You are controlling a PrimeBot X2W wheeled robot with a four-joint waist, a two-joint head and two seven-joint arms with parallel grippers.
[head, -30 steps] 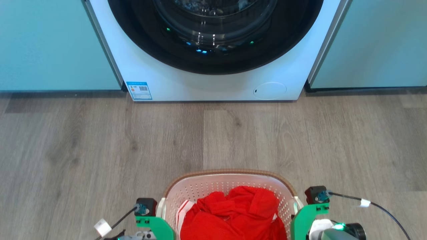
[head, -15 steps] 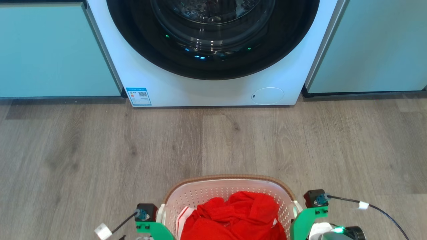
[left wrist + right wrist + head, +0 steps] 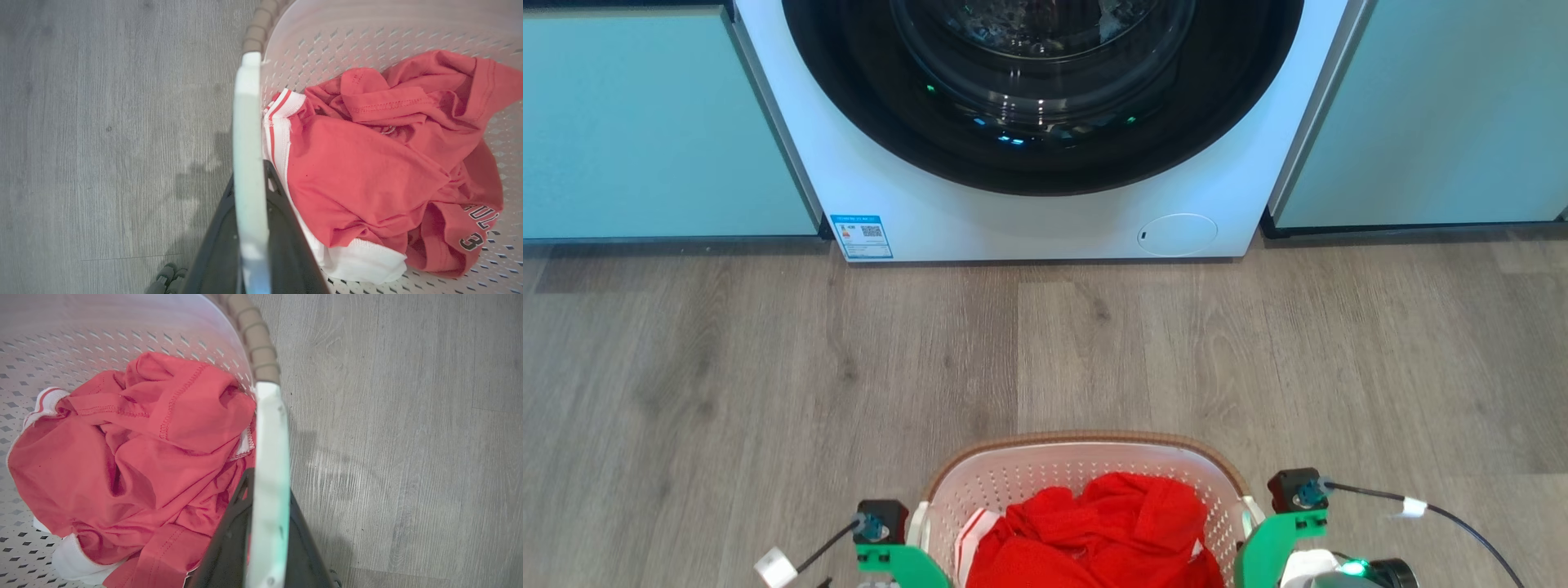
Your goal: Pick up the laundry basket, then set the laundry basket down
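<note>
White perforated plastic with a brown rim: the laundry basket [image 3: 1086,442] sits at the near edge of the head view, centred between the two arms, on or over the grey wood-grain floor [image 3: 768,367]; its base is hidden, so contact with the floor cannot be told. The basket is well apart from the white washing machine [image 3: 1029,216], which stands at the far side between two teal cabinet fronts [image 3: 645,122]. A blue label [image 3: 862,236] is on the machine's lower left corner. Left gripper [image 3: 249,179]: dark fingers clenched on the basket's left handle [image 3: 245,122], one finger outside the white bar and one inside the basket wall. Right gripper [image 3: 269,490]: clamped the same way on the right handle [image 3: 269,433], fingers on either side of the bar. Inside the basket lies a crumpled red garment [image 3: 1094,531] with white trim and dark lettering, bunched on the bottom and touching the left wall just beside the left handle. A black cable [image 3: 1462,518] with a white tag runs off the right arm.
</note>
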